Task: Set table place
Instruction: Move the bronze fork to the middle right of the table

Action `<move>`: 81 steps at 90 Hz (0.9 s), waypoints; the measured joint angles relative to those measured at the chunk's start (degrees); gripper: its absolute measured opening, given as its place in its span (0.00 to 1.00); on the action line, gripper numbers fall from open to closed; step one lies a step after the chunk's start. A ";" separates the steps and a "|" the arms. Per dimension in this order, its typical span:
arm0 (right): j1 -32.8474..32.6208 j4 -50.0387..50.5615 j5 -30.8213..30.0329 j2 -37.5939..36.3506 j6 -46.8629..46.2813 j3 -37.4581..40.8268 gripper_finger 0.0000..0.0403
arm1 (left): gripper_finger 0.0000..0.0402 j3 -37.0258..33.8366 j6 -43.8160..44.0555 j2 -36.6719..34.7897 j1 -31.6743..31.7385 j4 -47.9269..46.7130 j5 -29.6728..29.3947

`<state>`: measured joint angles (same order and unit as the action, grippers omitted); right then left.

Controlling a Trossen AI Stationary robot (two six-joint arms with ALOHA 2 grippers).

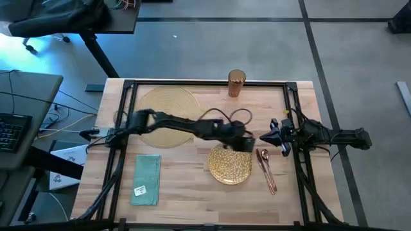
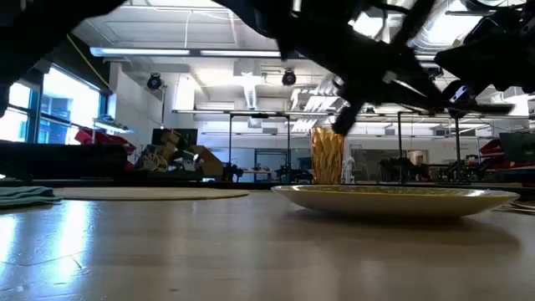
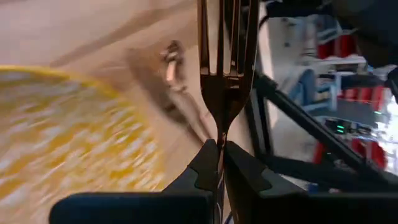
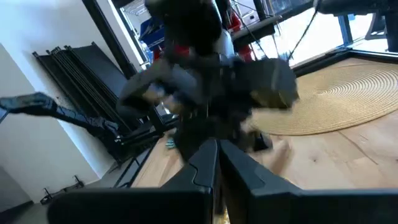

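The left gripper (image 1: 252,142) is reaching across the tabletop (image 1: 186,186) from its own side and is pinching the handle of the copper fork (image 3: 224,62) tight between its fingers (image 3: 205,167) — the tines are standing up past the fingertips in the left wrist view, so the grip is low on the handle, probably so the fork can be laid flat without the fingers fouling the wood. It is hanging just over the far edge of the glittery gold plate (image 1: 229,165), between the plate and the copper spoon and knife (image 1: 266,169), which are lying side by side just right of the plate.

The right gripper (image 1: 264,138) is waiting near the right rail, pointing inward at the left one, with its fingers closed on nothing.

The pale-gold placemat (image 1: 166,115) is lying bare toward the back left, well apart from the plate — so the setting is not yet gathered. The teal napkin (image 1: 146,180) is lying flat at the front left, and the amber cup (image 1: 236,83) is standing upright at the back edge.
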<state>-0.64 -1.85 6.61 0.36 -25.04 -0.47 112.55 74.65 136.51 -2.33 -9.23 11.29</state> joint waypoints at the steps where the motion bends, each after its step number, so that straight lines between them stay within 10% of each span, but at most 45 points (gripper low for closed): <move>1: 0.01 0.00 0.00 0.00 0.00 0.00 0.00 | 0.00 0.77 0.14 0.67 -0.07 0.08 0.18; 26: 0.00 0.00 0.00 -0.02 0.01 -0.01 0.00 | 0.00 12.73 4.66 11.00 -1.66 0.24 1.84; 81: 0.00 0.00 0.00 0.00 0.00 0.00 0.00 | 0.10 13.36 9.14 14.99 -1.67 0.21 -0.30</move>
<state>-0.64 -1.85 6.61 0.36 -25.04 -0.48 125.91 83.79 151.50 -4.00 -9.02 10.99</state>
